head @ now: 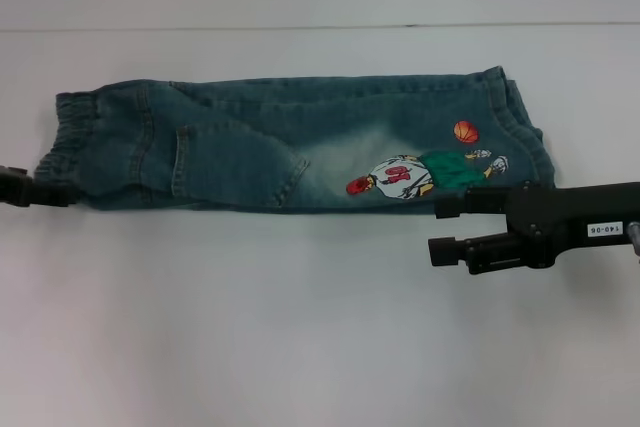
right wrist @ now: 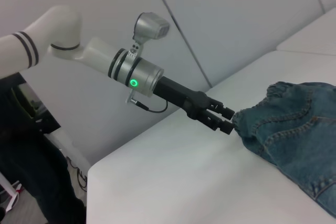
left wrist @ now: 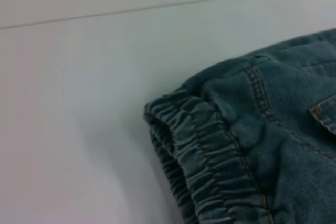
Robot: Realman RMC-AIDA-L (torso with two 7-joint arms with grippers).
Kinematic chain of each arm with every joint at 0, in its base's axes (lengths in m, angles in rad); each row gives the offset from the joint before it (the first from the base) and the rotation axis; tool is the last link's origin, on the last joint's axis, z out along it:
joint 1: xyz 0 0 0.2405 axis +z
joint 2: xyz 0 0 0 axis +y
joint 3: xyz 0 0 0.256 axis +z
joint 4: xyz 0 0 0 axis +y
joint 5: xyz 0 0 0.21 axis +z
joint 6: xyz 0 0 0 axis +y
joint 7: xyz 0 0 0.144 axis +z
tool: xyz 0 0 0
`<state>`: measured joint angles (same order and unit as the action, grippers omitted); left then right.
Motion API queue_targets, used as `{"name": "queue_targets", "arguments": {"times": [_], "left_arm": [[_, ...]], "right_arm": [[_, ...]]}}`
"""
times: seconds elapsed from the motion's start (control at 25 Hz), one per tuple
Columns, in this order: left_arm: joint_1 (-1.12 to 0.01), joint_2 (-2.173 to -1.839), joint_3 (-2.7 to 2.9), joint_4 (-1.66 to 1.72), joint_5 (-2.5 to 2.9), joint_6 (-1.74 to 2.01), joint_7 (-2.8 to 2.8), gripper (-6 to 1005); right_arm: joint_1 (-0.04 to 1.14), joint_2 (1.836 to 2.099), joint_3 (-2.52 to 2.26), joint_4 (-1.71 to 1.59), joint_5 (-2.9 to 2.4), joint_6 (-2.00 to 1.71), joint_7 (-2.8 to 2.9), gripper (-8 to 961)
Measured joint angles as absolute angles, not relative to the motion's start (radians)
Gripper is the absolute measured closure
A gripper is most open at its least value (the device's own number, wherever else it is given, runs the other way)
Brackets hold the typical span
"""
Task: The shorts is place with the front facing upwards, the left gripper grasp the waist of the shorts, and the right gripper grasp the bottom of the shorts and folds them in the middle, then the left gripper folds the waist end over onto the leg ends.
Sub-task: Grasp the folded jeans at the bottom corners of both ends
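Note:
The denim shorts (head: 290,147) lie folded lengthwise on the white table (head: 300,327), with the elastic waist (head: 60,142) at the left and the leg ends (head: 515,122) at the right. A basketball-player print (head: 415,175) faces up near the leg ends. My left gripper (head: 60,192) sits at the near corner of the waist, and in the right wrist view the left gripper (right wrist: 231,120) looks open at that corner of the waist (right wrist: 247,124). The waist (left wrist: 210,156) shows in the lower part of the left wrist view. My right gripper (head: 438,229) hovers open just in front of the leg ends, apart from the cloth.
Bare white table stretches in front of the shorts and behind them up to a seam line (head: 320,27). The table's left edge (right wrist: 100,171) drops off beyond the left arm (right wrist: 126,69).

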<state>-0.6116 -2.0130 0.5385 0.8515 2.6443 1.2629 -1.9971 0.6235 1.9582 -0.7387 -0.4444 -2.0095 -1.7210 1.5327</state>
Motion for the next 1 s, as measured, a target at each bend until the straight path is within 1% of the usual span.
{"name": "queue_targets", "arguments": {"times": [0.28,0.4,0.6,0.72,1.0], "left_arm": [[-0.613,-2.03,0.6,0.858,2.645,1.215,-1.995,198],[-0.613,-2.032,0.604,0.856,2.646,1.206,-1.991,214],[-0.614,-2.032,0.62,0.856,2.646,1.208,-1.99,444],[-0.614,-2.034,0.629,0.858,2.646,1.21,-1.99,686],[-0.612,-2.04,0.628,0.874,2.636,1.214,-1.988,823]], "right_arm": [[0.622,1.964,-0.743,-0.443,-2.01,-1.714,1.532,35],[0.62,1.965,-0.746,-0.442,-2.01,-1.707,1.532,36],[0.618,1.969,-0.748,-0.442,-2.01,-1.699,1.531,38],[0.618,1.97,-0.748,-0.441,-2.01,-1.688,1.532,39],[0.62,1.979,-0.748,-0.444,-2.01,-1.672,1.524,41]]}}
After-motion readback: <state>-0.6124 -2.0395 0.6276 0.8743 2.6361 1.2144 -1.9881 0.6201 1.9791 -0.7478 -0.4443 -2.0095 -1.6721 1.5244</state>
